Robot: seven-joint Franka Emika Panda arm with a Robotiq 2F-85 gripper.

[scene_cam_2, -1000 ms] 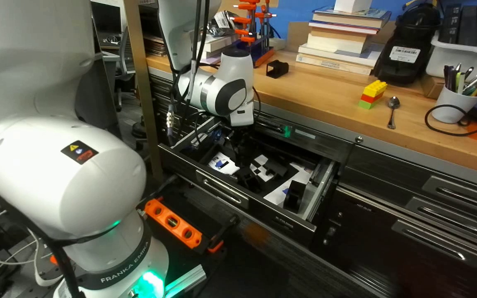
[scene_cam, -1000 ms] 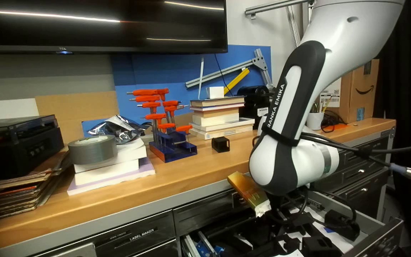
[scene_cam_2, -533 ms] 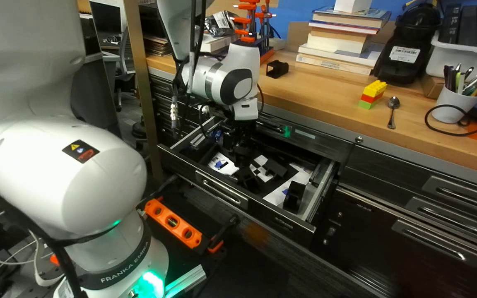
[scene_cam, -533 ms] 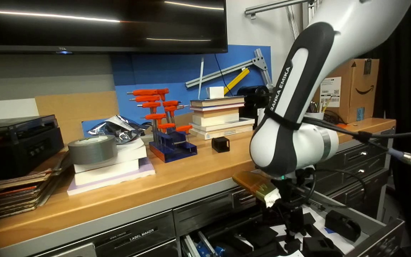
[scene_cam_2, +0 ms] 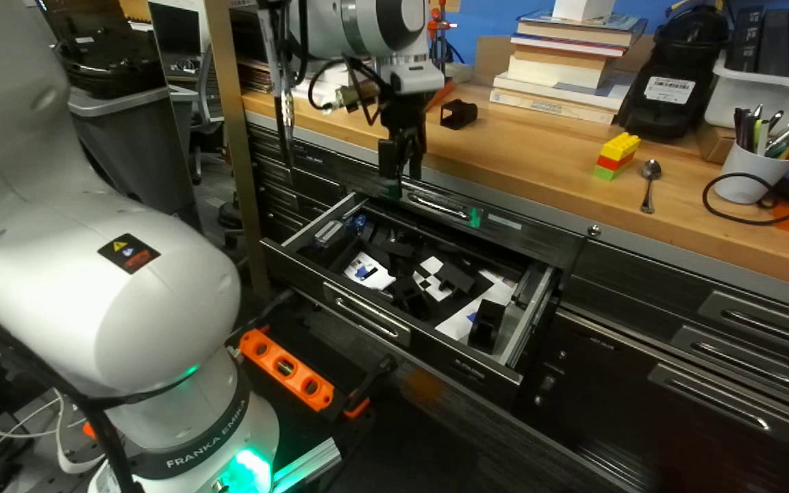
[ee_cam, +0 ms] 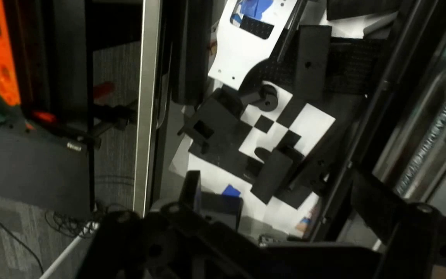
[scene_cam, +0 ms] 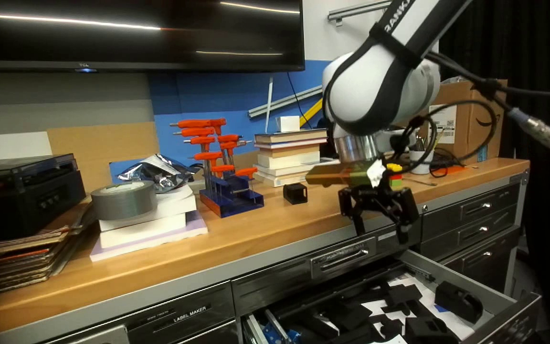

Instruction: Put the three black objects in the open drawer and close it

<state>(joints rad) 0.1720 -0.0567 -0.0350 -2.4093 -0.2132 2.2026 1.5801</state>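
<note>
One wooden worktop [scene_cam: 275, 222] — screen [scene_cam: 136, 43] above

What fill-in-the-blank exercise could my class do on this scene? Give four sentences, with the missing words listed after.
The hollow black block rests on the workbench, outside the pulled-out ____.
The claw hangs with its jaws apart, holding ____.
The bottom layer of the toy-brick stack is ____.
The utensil beside it is a ____.
Missing words: drawer; nothing; green; spoon.

Both exterior views are sharing the worktop [scene_cam: 265, 224] and drawer [scene_cam_2: 435, 348], facing them slantwise from above; the wrist view (the nearest) is looking down into the drawer
</note>
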